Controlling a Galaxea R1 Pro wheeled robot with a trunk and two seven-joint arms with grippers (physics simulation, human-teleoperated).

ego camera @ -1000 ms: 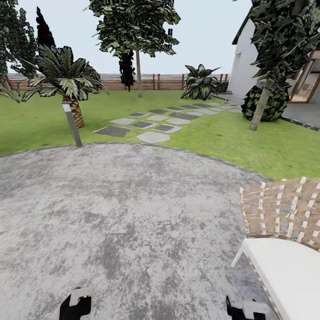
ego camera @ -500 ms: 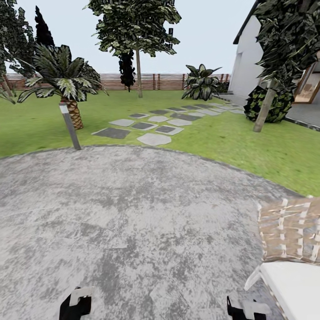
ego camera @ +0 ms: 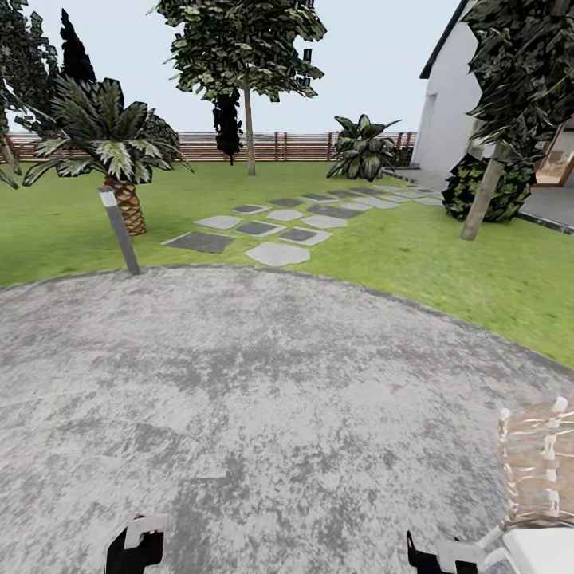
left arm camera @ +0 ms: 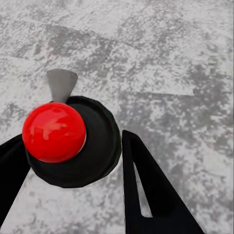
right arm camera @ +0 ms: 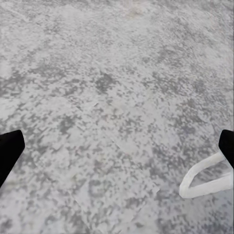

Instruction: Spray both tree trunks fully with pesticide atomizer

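The pesticide atomizer [left arm camera: 73,141], a black round body with a red ball top and a grey nozzle, sits between the black fingers of my left gripper [left arm camera: 73,185], which is shut on it above grey paving. My left gripper [ego camera: 135,548] also shows at the head view's lower edge. My right gripper [ego camera: 441,556] hangs open over paving, its fingertips [right arm camera: 9,151] far apart. Two trees stand on the lawn: one pale trunk [ego camera: 249,131] far ahead near the fence, one leaning trunk [ego camera: 483,195] at the right by the house.
A grey lamp post [ego camera: 119,231] and a short palm [ego camera: 126,203] stand at the left edge of the round paved patio [ego camera: 263,383]. Stepping stones [ego camera: 275,253] cross the lawn. A woven chair [ego camera: 538,470] with a white frame [right arm camera: 204,178] is at my right.
The whole head view has shifted: the woven chair has slid down and right toward the corner, and the lamp post has drifted left. Both grippers sit unchanged at the lower edge.
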